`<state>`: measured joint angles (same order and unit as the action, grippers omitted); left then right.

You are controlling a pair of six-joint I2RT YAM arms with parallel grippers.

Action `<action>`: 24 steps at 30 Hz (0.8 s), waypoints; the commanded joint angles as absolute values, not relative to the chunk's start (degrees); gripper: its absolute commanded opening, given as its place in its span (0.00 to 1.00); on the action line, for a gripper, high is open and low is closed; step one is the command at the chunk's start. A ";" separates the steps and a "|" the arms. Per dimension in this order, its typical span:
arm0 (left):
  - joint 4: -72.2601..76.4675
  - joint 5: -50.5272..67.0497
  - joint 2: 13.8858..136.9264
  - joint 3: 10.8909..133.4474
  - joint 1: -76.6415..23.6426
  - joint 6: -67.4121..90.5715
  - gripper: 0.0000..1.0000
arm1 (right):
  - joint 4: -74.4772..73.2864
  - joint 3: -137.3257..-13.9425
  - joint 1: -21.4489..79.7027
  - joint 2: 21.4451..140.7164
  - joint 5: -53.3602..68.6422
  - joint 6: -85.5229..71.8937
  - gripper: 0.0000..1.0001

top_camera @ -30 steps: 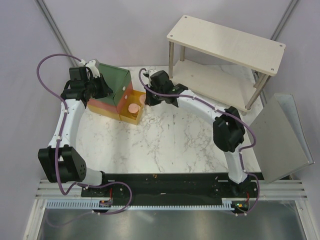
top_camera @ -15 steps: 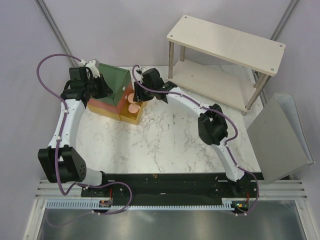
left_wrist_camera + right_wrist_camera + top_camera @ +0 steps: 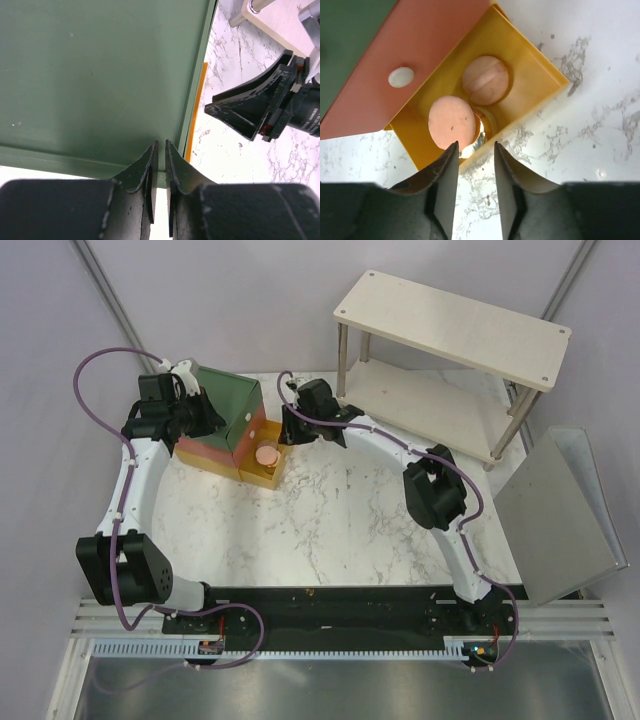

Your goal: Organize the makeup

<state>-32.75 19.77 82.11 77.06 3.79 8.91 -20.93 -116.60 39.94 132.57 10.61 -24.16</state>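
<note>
Two pink round discs [image 3: 485, 80] [image 3: 452, 122] lie in the pulled-out yellow drawer [image 3: 535, 75] of the drawer box [image 3: 225, 420]. The nearer disc rests tilted on a round gold pot [image 3: 484, 134]. From the top view both pink discs show, one partly behind the other. My right gripper [image 3: 476, 145] [image 3: 288, 430] hangs open just outside the drawer's near rim, with nothing between its fingers. My left gripper [image 3: 161, 144] [image 3: 205, 415] is shut on nothing at the edge of the box's green top [image 3: 100, 75]. Other makeup is out of view.
The orange drawer front [image 3: 420, 55] with a white knob [image 3: 401, 76] sits above the yellow drawer. A two-level wooden shelf [image 3: 450, 330] stands at the back right. A grey metal sheet [image 3: 560, 515] leans at the right of the marble table [image 3: 340, 520].
My right gripper reached over the yellow drawer, opened and let a pink disc drop in. It has since drawn back slightly to the right. The left arm has not moved.
</note>
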 commanded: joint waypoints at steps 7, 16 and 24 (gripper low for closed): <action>-42.19 18.19 83.94 73.83 3.87 8.00 0.19 | -14.77 -103.10 37.53 122.87 16.07 -26.01 0.22; -42.28 18.63 84.11 73.92 3.87 8.09 0.19 | -6.16 -97.65 36.04 127.96 29.00 -33.47 0.08; -42.28 18.54 83.85 73.83 3.87 8.26 0.19 | -4.83 -100.28 35.95 132.53 29.00 -36.38 0.09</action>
